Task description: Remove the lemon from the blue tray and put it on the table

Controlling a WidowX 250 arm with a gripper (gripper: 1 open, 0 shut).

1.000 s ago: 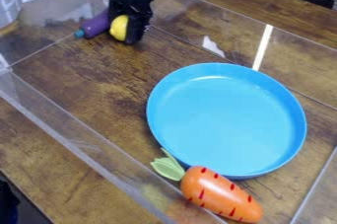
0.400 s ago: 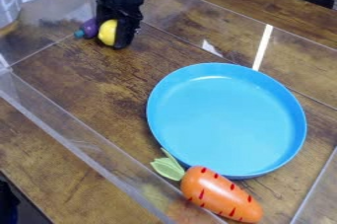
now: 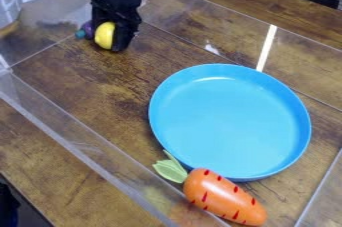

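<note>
Up in the far left corner, the black gripper is being pointed almost straight down at the table, and the lemon is being clasped between its dark fingers, the jaws standing partly spread around the small yellow fruit. The lemon is being seen low, right at the wood surface, though whether it is being pressed onto the planks or being held just off them cannot be told from this angle. A sliver of a purple eggplant is being glimpsed just behind the gripper, mostly hidden by it. The blue tray is being left bare on the right half of the table, well apart from the gripper, its shallow rim being shown all the way round. Just beside the tray's near edge, an orange carrot with green leaves is being seen lying on its side, at the bottom of the view. Clear plastic walls are being shown around the dark wood-grain surface: one is running diagonally along the near left side, another is being marked by a bright vertical glint behind the tray. A broad stretch of open planks is being offered between the gripper and the tray, with more free wood along the left wall. No brand, label or readable writing is being made out anywhere.
</note>
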